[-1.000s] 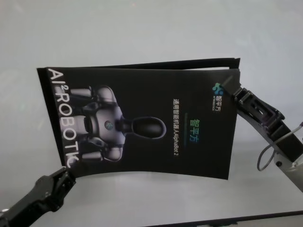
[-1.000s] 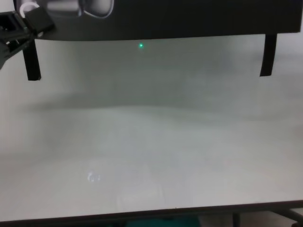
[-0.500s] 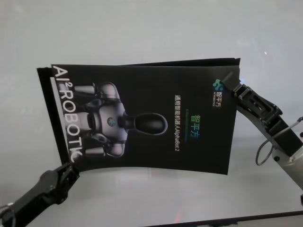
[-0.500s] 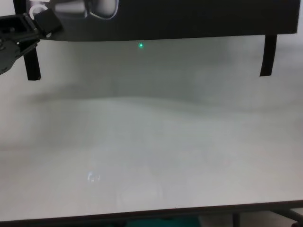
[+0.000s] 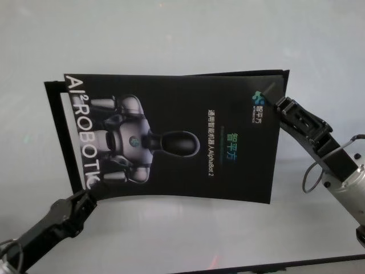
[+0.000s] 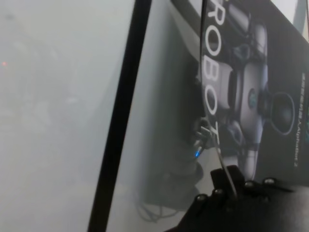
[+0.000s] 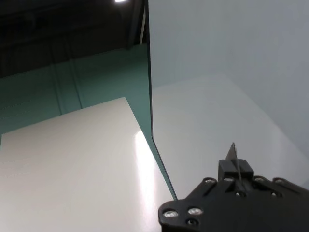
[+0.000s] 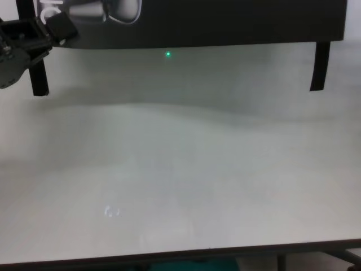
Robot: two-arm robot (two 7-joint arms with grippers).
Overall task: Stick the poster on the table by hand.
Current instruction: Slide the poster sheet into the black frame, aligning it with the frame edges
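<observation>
The black poster (image 5: 171, 137), with its grey robot picture and white lettering, hangs in the air above the pale table (image 5: 171, 34). My left hand (image 5: 86, 198) is shut on its near left corner. My right hand (image 5: 278, 104) is shut on the far right corner. In the chest view the poster's lower edge (image 8: 225, 22) runs across the top, with a black tape strip (image 8: 38, 79) hanging below the left hand (image 8: 53, 28) and another tape strip (image 8: 320, 66) on the right. The left wrist view shows the fingertips (image 6: 227, 186) pinching the poster's edge (image 6: 212, 111).
The bare tabletop (image 8: 180, 169) spreads wide beneath the poster, and a soft shadow lies under it. The table's dark near edge (image 8: 180, 257) crosses the bottom of the chest view. A small green light dot (image 8: 168, 54) shows just below the poster.
Both hands have carried the poster farther from me. The left hand has moved in under its corner. Both grips are unchanged.
</observation>
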